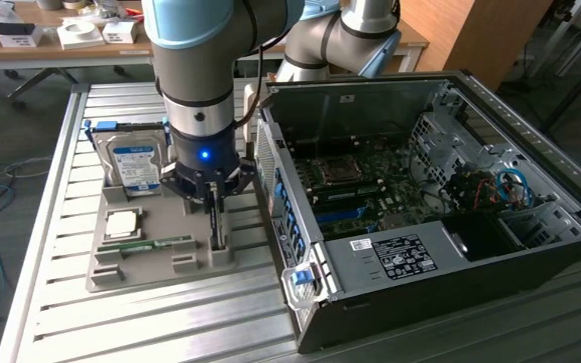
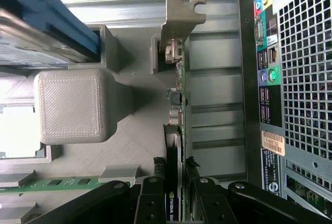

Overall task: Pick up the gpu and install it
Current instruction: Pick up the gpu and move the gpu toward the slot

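Your gpu (image 2: 179, 97) stands on its long edge in a narrow slot of the grey printed holder (image 1: 147, 276), left of centre in the exterior view. Its long axis lies flat along the table and runs from the upper part of the frame toward the lower, roughly parallel to the back wall of the computer case (image 1: 371, 306) just beside it. In the wrist view you see the card edge-on. Its silver bracket (image 2: 180, 14) is at the end away from the gripper (image 1: 212, 198), towards the hard drive's end of the holder.

The gripper reaches straight down onto the card and straddles it near the other end. You cannot tell from these views whether it is clamped on the card or merely around it.

The same holder carries a hard drive (image 1: 134, 162) with a blue label standing upright at the far end, a square silver chip (image 1: 121, 223) lying flat, and a green memory stick (image 1: 147, 244) lying in front of that.

The case lies on its side with the cover off, the motherboard (image 1: 356, 185) facing up and the rear ports (image 2: 264, 86) facing the holder.

Everything rests on a slatted aluminium table (image 1: 139, 329). At the upper left of the frame there is a wooden desk (image 1: 38, 15) holding small white boxes, and cables lie on the floor at the left edge.
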Robot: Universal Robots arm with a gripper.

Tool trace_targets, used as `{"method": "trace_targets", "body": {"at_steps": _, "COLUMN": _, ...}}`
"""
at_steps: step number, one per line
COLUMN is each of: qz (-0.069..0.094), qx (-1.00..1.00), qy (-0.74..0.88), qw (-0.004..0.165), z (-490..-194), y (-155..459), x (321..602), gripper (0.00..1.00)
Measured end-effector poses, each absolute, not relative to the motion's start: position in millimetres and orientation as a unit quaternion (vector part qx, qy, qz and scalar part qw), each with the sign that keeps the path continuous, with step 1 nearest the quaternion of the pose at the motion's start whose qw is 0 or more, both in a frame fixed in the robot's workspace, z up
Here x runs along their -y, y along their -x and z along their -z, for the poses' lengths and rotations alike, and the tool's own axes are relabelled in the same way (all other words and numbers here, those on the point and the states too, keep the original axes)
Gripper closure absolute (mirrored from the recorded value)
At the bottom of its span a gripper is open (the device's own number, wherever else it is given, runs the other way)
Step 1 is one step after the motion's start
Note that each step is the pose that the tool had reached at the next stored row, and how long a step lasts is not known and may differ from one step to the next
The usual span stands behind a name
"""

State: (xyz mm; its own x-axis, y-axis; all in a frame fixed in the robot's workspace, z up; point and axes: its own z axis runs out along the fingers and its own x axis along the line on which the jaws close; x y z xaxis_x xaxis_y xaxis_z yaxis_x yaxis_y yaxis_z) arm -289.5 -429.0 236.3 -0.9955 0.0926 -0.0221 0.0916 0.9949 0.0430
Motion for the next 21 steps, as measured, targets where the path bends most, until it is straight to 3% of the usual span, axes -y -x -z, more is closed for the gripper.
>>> {"method": "trace_targets", "body": {"at_steps": 21, "qz": -0.021, "qx": -0.999, "qy": -0.046, "qw": 0.012, "z": -243.5, "y": 289.5, "x": 429.0, "gripper": 0.74}}
